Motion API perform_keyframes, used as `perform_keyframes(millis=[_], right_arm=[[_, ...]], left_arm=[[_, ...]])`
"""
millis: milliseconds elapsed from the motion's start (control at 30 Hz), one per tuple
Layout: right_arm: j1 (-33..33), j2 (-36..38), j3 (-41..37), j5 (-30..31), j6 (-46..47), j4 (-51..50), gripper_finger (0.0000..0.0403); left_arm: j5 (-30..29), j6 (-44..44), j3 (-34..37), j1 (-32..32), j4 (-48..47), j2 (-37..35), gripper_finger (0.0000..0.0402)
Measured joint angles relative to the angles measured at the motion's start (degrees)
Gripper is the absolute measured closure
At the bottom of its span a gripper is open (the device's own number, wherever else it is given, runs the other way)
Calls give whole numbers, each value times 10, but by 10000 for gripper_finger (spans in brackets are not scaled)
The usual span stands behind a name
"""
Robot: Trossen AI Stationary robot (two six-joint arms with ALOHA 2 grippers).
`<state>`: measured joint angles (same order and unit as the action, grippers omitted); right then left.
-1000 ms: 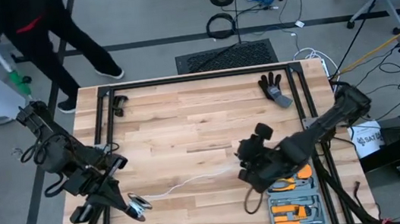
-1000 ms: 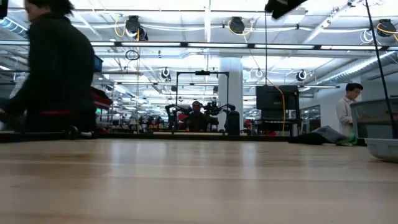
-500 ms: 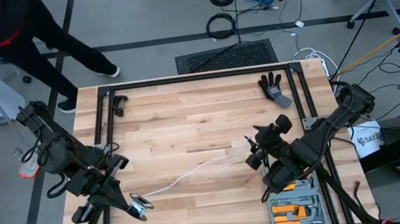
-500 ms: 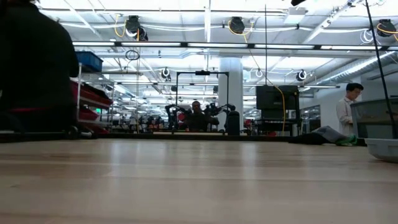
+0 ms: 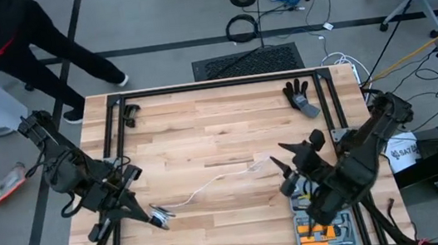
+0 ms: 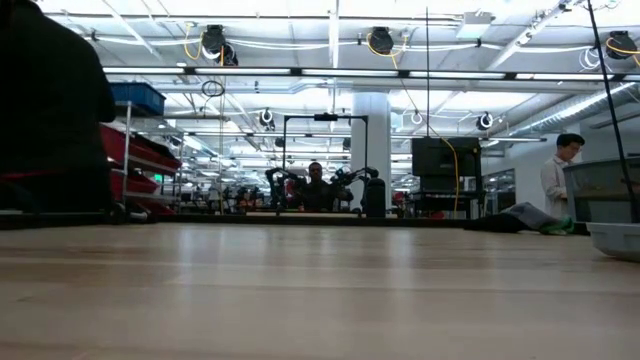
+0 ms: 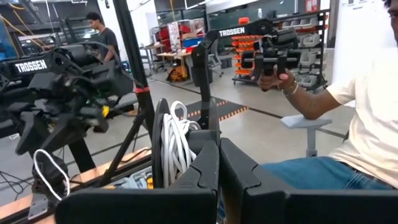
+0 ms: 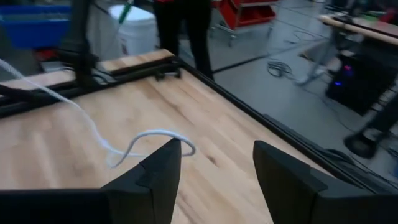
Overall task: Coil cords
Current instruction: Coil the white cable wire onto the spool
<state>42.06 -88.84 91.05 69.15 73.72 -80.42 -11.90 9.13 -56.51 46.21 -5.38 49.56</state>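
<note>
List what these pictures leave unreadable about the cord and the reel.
- Reel: too small from above; in the left wrist view the shut left end effector hides its face.
- White cord: its reel end is partly hidden there.
- Low view: shows neither.

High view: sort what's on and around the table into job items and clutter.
Job: white cord trailing across the table; reel in the shut left gripper; open right gripper above the cord's free end.
Clutter: black glove; grey tray of orange tools; black cable ring on the floor.
</note>
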Motion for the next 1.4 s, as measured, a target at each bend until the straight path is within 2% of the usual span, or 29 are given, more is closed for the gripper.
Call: perform_keyframes(millis=[233, 367, 533, 767, 867, 1067, 1200, 1400], right_arm=[[47, 0, 35, 20, -34, 15, 216], [65, 0, 42, -3, -88, 49, 216], [65, -12, 42, -1, -228, 149, 216], [26, -52, 42, -10, -498, 358, 216], [-2, -74, 42, -64, -599, 453, 216], [-69, -136, 42, -237, -747, 645, 216], [-112, -188, 42, -329, -791, 744, 216], [-162, -272, 42, -410, -831, 897, 216]], left_arm=[[-2, 2, 0, 0, 2, 0, 400], [-4, 2, 0, 0, 2, 0, 400], [-17, 2, 0, 0, 6, 0, 400], [-21, 2, 0, 0, 12, 0, 400], [-21, 2, 0, 0, 18, 1, 400], [-21, 3, 0, 0, 29, 2, 400], [-21, 7, 0, 0, 37, 3, 400], [-21, 21, 0, 0, 53, 15, 400]])
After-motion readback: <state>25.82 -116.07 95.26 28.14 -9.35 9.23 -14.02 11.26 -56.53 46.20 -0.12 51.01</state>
